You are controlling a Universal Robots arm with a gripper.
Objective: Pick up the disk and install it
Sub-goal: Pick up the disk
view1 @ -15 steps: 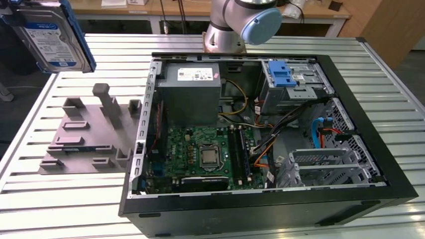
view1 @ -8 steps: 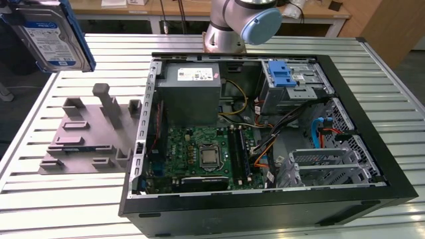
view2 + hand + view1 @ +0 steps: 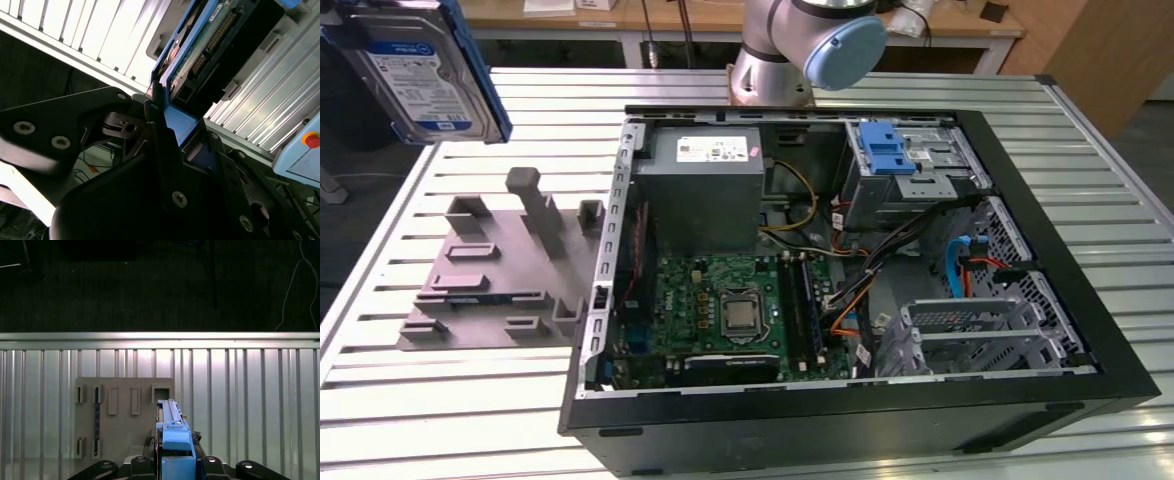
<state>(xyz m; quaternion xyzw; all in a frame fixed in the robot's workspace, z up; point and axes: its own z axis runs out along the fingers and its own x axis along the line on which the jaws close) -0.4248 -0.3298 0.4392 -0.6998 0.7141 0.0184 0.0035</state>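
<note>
The disk (image 3: pixel 420 65), a silver-grey hard drive with a white-and-blue label and a blue frame, hangs in the air at the exterior view's upper left, above the table's far-left corner. The first wrist view has the disk (image 3: pixel 172 432) edge-on, its blue frame clamped between the black fingers of my gripper (image 3: pixel 175 462). In the second wrist view the disk (image 3: pixel 200 55) shows its circuit board and connector side, and the gripper (image 3: pixel 165 130) is shut on its blue edge.
An open black computer case (image 3: pixel 854 410) lies on the slatted metal table (image 3: pixel 454 420), with a grey power supply (image 3: pixel 707 190), a motherboard (image 3: pixel 734 310) and a metal cage with a blue latch (image 3: pixel 901 160). A grey fixture plate (image 3: pixel 494 270) with upright posts lies to its left, beneath the disk (image 3: pixel 120 430).
</note>
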